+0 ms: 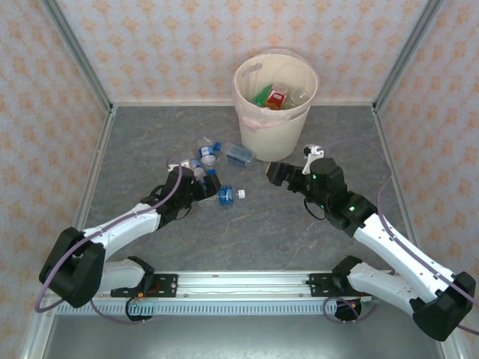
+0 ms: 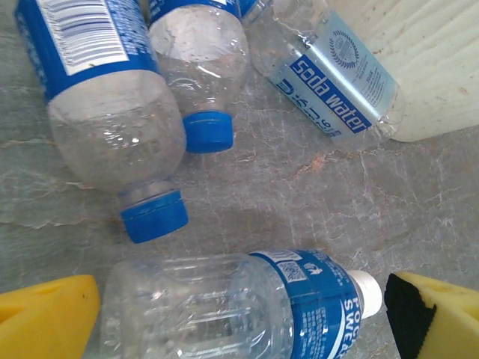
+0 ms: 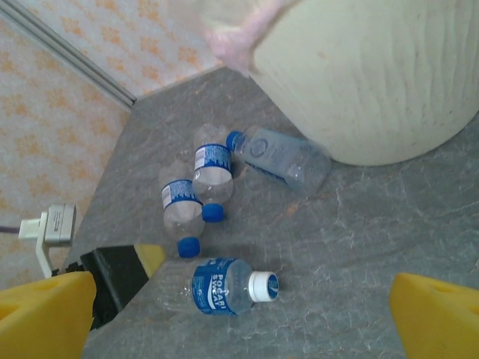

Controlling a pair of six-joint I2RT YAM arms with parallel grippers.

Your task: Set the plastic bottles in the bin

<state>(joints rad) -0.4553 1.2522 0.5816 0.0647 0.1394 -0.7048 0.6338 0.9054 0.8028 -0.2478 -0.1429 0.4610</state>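
Note:
The cream bin [image 1: 271, 134] stands at the back with green, red and clear plastic bottles [image 1: 275, 96] inside. Three clear blue-capped bottles [image 1: 209, 155] lie on the table left of it. A fourth, a white-capped bottle [image 1: 227, 196] with a blue label, lies nearer. My left gripper [image 1: 212, 188] is open, and its yellow fingers [image 2: 45, 318] straddle that bottle [image 2: 247, 307] without closing on it. My right gripper [image 1: 278, 173] hangs open and empty in front of the bin [image 3: 374, 82], looking down on the same bottle [image 3: 224, 286].
A soda water bottle [image 2: 329, 75] rests against the bin wall [image 2: 441, 67]. Two blue-capped bottles [image 2: 112, 112] lie side by side just beyond the left fingers. Patterned walls enclose the grey table [image 1: 247, 239] on three sides.

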